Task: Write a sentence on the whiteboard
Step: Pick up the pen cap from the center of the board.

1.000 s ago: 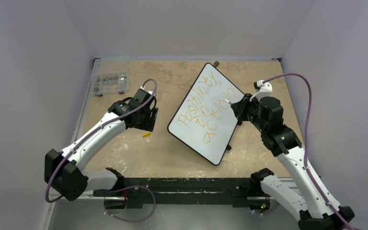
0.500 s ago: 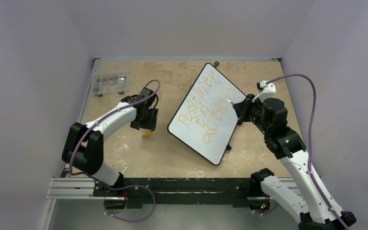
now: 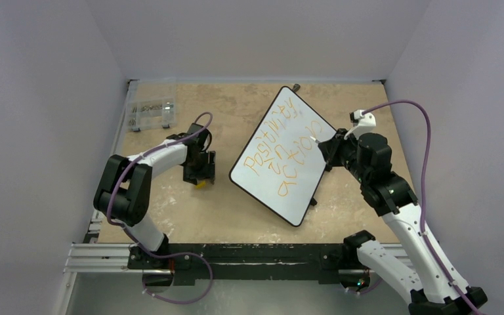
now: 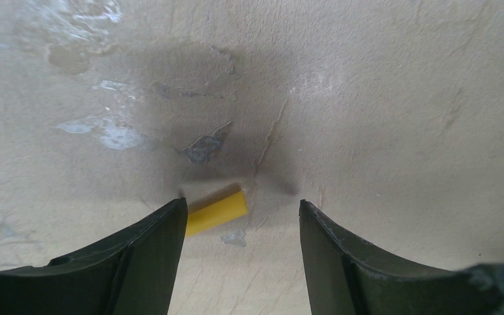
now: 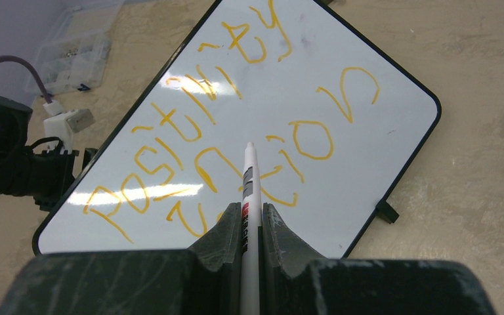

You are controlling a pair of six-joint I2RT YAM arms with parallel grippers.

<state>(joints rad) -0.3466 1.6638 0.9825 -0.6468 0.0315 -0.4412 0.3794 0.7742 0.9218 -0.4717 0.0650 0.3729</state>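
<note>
The whiteboard [image 3: 302, 190] lies tilted at the table's middle right and fills the right wrist view [image 5: 394, 111]. The sentence [image 3: 282, 147] is in orange-yellow marker, in three lines, also seen in the right wrist view [image 5: 236, 125]. My right gripper [image 3: 326, 146] is shut on a white marker [image 5: 247, 190], its tip pointing at the board's middle above the lettering. My left gripper [image 3: 199, 176] is open, low over the table left of the board. A yellow marker cap [image 4: 216, 212] lies beside its left finger [image 4: 144, 256]; it also shows in the top view [image 3: 201, 184].
A clear plastic organiser box [image 3: 149, 113] sits at the far left of the table. The board's small black foot [image 5: 384, 211] sticks out at its near right edge. Walls close in the table on three sides.
My left arm has folded back and its gripper has come down over the yellow cap. My right gripper with the marker has barely moved.
</note>
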